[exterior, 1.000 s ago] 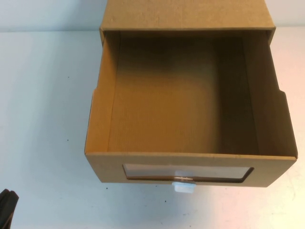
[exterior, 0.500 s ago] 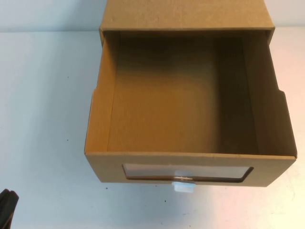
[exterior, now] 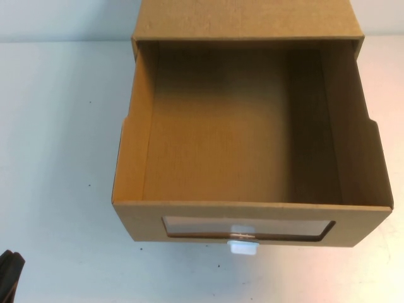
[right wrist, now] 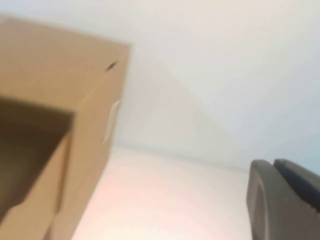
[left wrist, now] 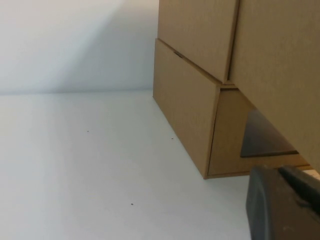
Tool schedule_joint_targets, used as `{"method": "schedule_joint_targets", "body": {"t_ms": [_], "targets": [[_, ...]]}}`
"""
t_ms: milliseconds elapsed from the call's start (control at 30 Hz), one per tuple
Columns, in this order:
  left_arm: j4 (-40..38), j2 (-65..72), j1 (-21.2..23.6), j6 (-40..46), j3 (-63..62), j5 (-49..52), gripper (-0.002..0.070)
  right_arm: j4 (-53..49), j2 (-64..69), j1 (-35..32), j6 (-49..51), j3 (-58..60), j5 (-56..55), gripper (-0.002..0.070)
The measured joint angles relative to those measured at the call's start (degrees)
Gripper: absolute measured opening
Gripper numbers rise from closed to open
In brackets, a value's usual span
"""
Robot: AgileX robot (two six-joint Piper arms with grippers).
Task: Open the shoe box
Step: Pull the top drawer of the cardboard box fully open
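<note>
the shoe box (exterior: 252, 214) sits on another, closed box in the middle of the white bench (exterior: 57, 126), its far end reaching the far edge. it is the sliding kind. the outer sleeve (exterior: 246, 19) lies at the far edge, and the drawer (exterior: 129, 158) stands pulled well out of it toward the near edge, its brown cardboard floor in open view from above. the drawer's front wall faces me and carries a long clear window (exterior: 189, 226). a small white pull tab (exterior: 243, 247) hangs just below the window's middle.

my left jaws are low at the bench's near left corner, well apart from the box. only a dark edge of them shows, so i cannot tell how wide they stand. from that wrist i see the box's side wall and the closed box below it, with a window in its front.

my right jaws are pressed fully together. they hang off to the side of the box, not touching it, and the high view does not reach them. that wrist's view is blurred. a pale strip (right wrist: 112, 120) shows on the box's wall, perhaps a label.
</note>
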Motion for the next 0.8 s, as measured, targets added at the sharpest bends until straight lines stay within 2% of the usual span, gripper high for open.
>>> {"method": "schedule_joint_targets", "body": {"t_ms": [133, 267, 567, 800], "targets": [[0.0, 0.0, 0.0, 0.0, 0.0, 0.0, -0.0005, 3.9, -5.2, -9.9, 0.0, 6.1, -7.3, -0.0014], [0.0, 0.0, 0.0, 0.0, 0.0, 0.0, -0.0005, 7.4, -10.7, -15.4, 0.0, 12.3, -8.7, -0.0014], [0.0, 0.0, 0.0, 0.0, 0.0, 0.0, -0.0005, 13.4, -24.9, -19.8, 0.2, 24.4, -9.6, -0.0014], [0.0, 0.0, 0.0, 0.0, 0.0, 0.0, -0.0005, 15.7, -26.3, -21.0, 0.3, 28.3, -10.0, -0.0014]]}}
